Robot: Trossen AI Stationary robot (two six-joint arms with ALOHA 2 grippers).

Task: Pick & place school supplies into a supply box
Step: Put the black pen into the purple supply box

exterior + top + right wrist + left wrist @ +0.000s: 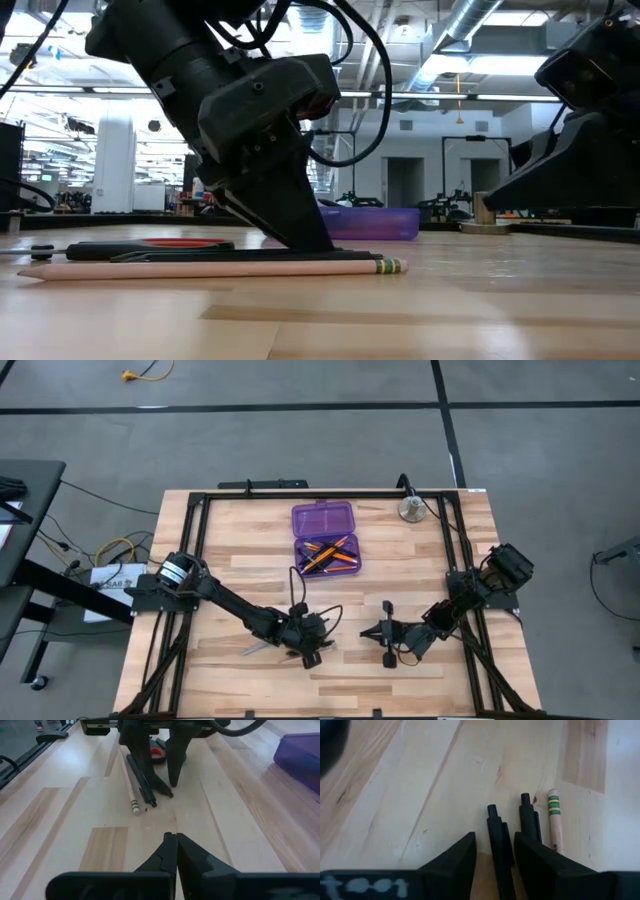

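pencil on table (210, 268): 1, lies flat at the near edge of the loose cluster, green-banded eraser end toward table centre
black pens (501, 845): 2 visible, side by side just beside the pencil; one sits between the left fingers, the other just outside the finger nearest the pencil
scissors (170, 244): 1 pair, red-and-black handles, on the table behind the pens, partly hidden by the left arm
left gripper (308, 650): down at the tabletop, fingers (452, 860) part open straddling one pen; can't tell if they touch it
right gripper (385, 632): clenched, nothing in it, near the table surface, well apart from the pens
supply box (325, 538): 1, purple, lid open, far centre of table (230, 550)
box contents: several orange pencils plus dark pens, exact count can't tell
metal disc (411, 510): 1, far side, near the box
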